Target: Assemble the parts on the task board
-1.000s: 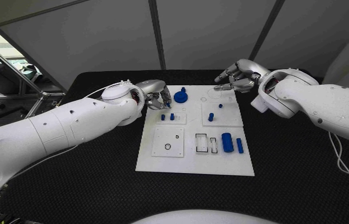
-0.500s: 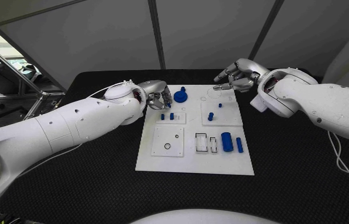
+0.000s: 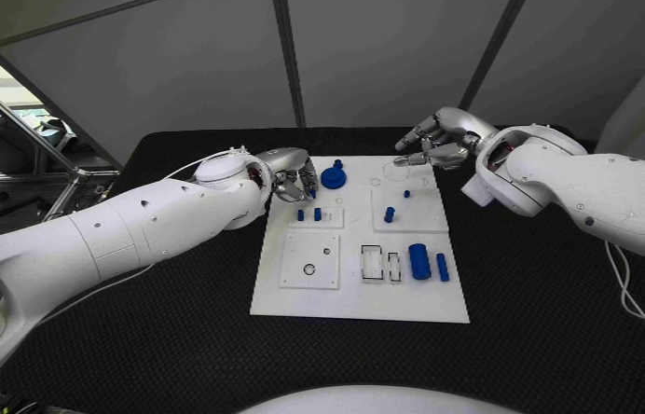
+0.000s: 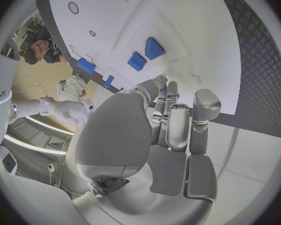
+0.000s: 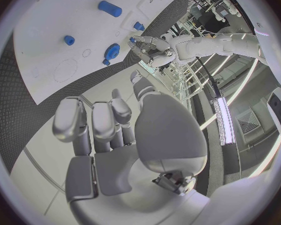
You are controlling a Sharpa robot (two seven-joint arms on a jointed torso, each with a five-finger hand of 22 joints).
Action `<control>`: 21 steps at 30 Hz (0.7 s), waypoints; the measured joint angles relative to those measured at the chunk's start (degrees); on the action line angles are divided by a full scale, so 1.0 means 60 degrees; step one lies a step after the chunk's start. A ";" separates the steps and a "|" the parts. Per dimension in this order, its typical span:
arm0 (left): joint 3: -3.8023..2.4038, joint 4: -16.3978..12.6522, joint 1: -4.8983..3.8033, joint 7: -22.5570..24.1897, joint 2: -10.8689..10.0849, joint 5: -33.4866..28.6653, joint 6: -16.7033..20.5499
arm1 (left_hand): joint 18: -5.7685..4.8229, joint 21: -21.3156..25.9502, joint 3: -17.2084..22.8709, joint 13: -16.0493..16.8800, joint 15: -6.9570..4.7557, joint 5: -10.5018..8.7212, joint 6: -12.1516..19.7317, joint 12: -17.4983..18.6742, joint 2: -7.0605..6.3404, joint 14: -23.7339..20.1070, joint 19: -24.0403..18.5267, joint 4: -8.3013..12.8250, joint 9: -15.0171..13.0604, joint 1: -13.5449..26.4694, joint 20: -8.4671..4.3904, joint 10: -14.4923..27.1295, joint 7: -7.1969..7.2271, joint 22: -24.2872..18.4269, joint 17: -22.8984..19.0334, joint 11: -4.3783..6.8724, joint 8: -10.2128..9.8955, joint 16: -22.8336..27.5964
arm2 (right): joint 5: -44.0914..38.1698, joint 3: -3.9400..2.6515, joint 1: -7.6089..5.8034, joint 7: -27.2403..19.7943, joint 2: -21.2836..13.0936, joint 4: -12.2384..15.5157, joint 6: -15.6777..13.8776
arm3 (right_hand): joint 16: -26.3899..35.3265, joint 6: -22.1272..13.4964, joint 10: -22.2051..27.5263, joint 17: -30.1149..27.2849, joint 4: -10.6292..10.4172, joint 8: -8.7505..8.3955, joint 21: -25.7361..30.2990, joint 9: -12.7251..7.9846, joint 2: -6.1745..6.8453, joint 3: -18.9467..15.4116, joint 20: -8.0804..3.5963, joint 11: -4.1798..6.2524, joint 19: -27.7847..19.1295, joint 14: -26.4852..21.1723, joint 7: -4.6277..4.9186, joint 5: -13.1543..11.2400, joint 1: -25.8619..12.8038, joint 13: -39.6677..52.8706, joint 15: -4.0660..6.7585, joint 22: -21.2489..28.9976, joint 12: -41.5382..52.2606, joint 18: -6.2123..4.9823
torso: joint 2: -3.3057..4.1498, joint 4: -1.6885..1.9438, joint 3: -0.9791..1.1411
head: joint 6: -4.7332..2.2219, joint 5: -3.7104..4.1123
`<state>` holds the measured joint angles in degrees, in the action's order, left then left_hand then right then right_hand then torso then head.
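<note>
Step in hand: the assembly seemed barely started; no part was lifted, and both hands waited at the far edge of the task board (image 3: 361, 304)
Left hand (image 3: 291, 182): it hovered at the board's far left corner, just beside the round blue part (image 3: 334, 177); fingers curled together, holding a small blue part at their tips
Right hand (image 3: 438, 144): it hung over the tabletop (image 3: 161, 339) past the board's far right corner, fingers bent and loosely apart, nothing in them
Parts: two short pegs (image 3: 308, 214) stood near the left edge; two more pegs stood right of them; a thick cylinder (image 3: 419, 261) and a slim bar (image 3: 443, 268) lay near the right edge
Next move, as I judge: the left hand should open and close again around the small blue part at its fingertips, which is the nearest one
</note>
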<state>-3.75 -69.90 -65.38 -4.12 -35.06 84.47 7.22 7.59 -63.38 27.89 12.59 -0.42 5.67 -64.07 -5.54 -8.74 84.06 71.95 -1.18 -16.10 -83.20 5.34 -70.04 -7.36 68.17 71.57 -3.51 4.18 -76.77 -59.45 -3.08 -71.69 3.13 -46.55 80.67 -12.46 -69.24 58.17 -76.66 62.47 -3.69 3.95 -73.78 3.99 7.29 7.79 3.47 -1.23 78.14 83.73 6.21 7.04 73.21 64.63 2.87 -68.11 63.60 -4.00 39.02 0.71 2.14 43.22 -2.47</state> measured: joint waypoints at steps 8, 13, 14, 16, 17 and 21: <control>0.0000 0.0019 0.0000 -0.0014 0.0044 -0.0005 -0.0052 | 0.0000 0.0000 0.0000 -0.0011 0.0000 0.0000 0.0000 0.0000 -0.0001 0.0000 0.0000 0.0000 0.0005 -0.0001 0.0000 0.0000 0.0000 0.0000 0.0000 0.0000 -0.0030 0.0000 | 0.0000 0.0000 0.0000 0.0000 0.0015 -0.0007 0.0001 | 0.0000 0.0000 0.0000 0.0000 0.0000 0.0000 0.0000 0.0000 0.0000 0.0000 0.0000 0.0000 0.0000 0.0000 0.0000 0.0000 0.0000 0.0000 0.0000 0.0000 0.0000 0.0000 | 0.0000 0.0005 0.0000 | 0.0012 0.0007; 0.0015 0.0008 0.0028 -0.0016 0.0068 -0.0008 -0.0110 | 0.0000 0.0000 0.0000 -0.0010 0.0000 -0.0001 0.0000 0.0000 -0.0002 0.0000 0.0000 0.0000 0.0012 -0.0002 0.0000 0.0000 0.0000 -0.0001 0.0001 0.0000 -0.0033 0.0000 | 0.0000 0.0000 0.0000 0.0000 0.0016 -0.0009 0.0002 | 0.0000 0.0000 0.0000 -0.0001 0.0000 0.0000 0.0000 0.0000 0.0000 0.0000 0.0000 0.0000 0.0000 0.0000 0.0000 0.0000 0.0000 0.0000 0.0000 0.0000 0.0000 0.0000 | 0.0000 0.0005 0.0000 | 0.0024 0.0001; 0.0015 0.0008 0.0028 -0.0016 0.0068 -0.0009 -0.0115 | 0.0000 0.0000 0.0000 -0.0010 0.0000 -0.0001 0.0001 0.0000 -0.0002 0.0000 0.0000 0.0000 0.0012 -0.0002 0.0000 0.0000 0.0001 -0.0001 0.0001 0.0000 -0.0033 0.0000 | 0.0000 0.0000 0.0000 0.0000 0.0016 -0.0009 0.0002 | 0.0000 0.0000 0.0000 -0.0001 0.0000 0.0000 0.0000 0.0000 0.0000 0.0000 0.0000 0.0000 0.0000 0.0000 0.0000 0.0000 0.0000 0.0000 0.0000 0.0000 0.0000 -0.0001 | 0.0000 0.0005 0.0000 | 0.0025 0.0000; 0.0014 0.0007 0.0028 -0.0016 0.0068 -0.0010 -0.0127 | 0.0000 0.0000 0.0000 -0.0010 0.0000 -0.0001 0.0000 0.0000 -0.0002 0.0000 0.0000 0.0000 0.0011 -0.0002 0.0000 0.0000 0.0001 -0.0001 0.0001 0.0000 -0.0033 0.0000 | 0.0000 0.0000 0.0000 -0.0001 0.0016 -0.0009 0.0002 | 0.0000 0.0000 0.0000 -0.0001 0.0000 0.0000 0.0000 0.0000 0.0000 0.0000 0.0000 0.0000 0.0000 0.0000 0.0000 0.0000 0.0000 0.0000 0.0000 0.0000 0.0000 0.0000 | 0.0001 0.0005 0.0000 | 0.0025 -0.0001; 0.0013 0.0007 0.0027 -0.0016 0.0068 -0.0010 -0.0131 | 0.0001 0.0000 0.0000 -0.0010 0.0000 -0.0001 0.0001 0.0000 -0.0002 0.0000 0.0000 0.0000 0.0010 -0.0002 0.0000 0.0000 0.0001 -0.0001 0.0001 0.0000 -0.0034 0.0000 | 0.0000 0.0000 0.0000 -0.0001 0.0016 -0.0009 0.0003 | 0.0000 0.0000 0.0000 -0.0001 0.0000 0.0000 0.0000 0.0000 0.0000 0.0000 0.0000 0.0000 0.0000 0.0000 0.0000 0.0000 0.0000 0.0000 0.0000 0.0001 0.0000 0.0000 | 0.0001 0.0005 0.0000 | 0.0026 -0.0001; 0.0013 0.0008 0.0025 -0.0016 0.0068 -0.0012 -0.0144 | 0.0000 0.0000 0.0000 -0.0010 0.0000 -0.0001 0.0001 0.0000 -0.0002 0.0000 0.0000 0.0000 0.0006 -0.0002 0.0000 0.0000 0.0001 -0.0001 0.0001 0.0000 -0.0036 0.0000 | 0.0000 0.0000 0.0000 -0.0001 0.0016 -0.0009 0.0003 | 0.0000 0.0000 0.0000 -0.0001 0.0000 0.0000 0.0000 0.0000 0.0000 0.0000 0.0000 0.0000 0.0000 0.0000 0.0000 0.0000 0.0000 0.0000 0.0000 0.0000 0.0000 0.0000 | 0.0002 0.0005 0.0000 | 0.0026 -0.0001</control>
<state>-3.68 -69.85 -65.23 -4.21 -34.65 84.40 6.36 7.59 -63.38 27.89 12.53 -0.42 5.66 -64.07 -5.54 -8.76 84.06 71.95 -1.18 -16.07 -83.22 5.34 -70.04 -7.36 68.17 71.57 -3.51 3.97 -76.77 -59.45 -3.08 -71.69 3.12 -46.45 80.62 -12.44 -69.24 58.16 -76.66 62.46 -3.69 3.95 -73.78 3.99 7.29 7.79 3.48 -1.23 78.14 83.73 6.21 7.04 73.21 64.63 2.87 -68.11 63.60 -4.00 39.03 0.74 2.14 43.37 -2.48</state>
